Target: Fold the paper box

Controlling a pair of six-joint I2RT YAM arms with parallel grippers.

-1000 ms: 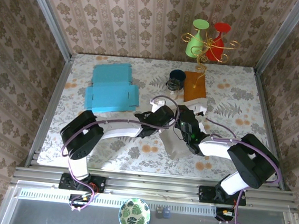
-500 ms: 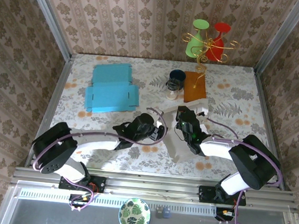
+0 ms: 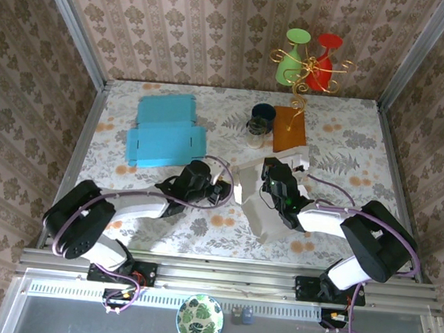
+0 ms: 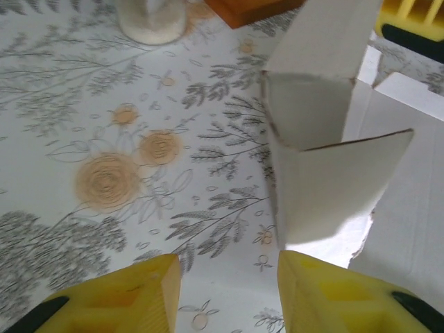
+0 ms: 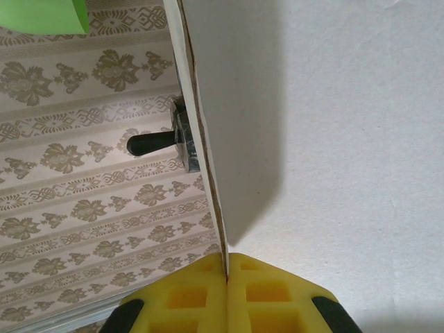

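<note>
Green glass [image 3: 286, 69] and red glass [image 3: 320, 72] hanging on a gold wire stand [image 3: 299, 94], dark-topped jar [image 3: 259, 121] sitting beside an orange block [image 3: 284, 139], leaf-patterned bowl [image 3: 199, 319] lying out front.

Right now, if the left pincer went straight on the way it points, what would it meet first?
Probably the white paper box: its upright folded flap stands right ahead of the open left pincer, though depth is hard to judge.

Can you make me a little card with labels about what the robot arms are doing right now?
job: folding the white paper box
right gripper: shut, pinching a box edge
left gripper: open, holding nothing, facing a raised flap
far left of table: blue boxes
</note>
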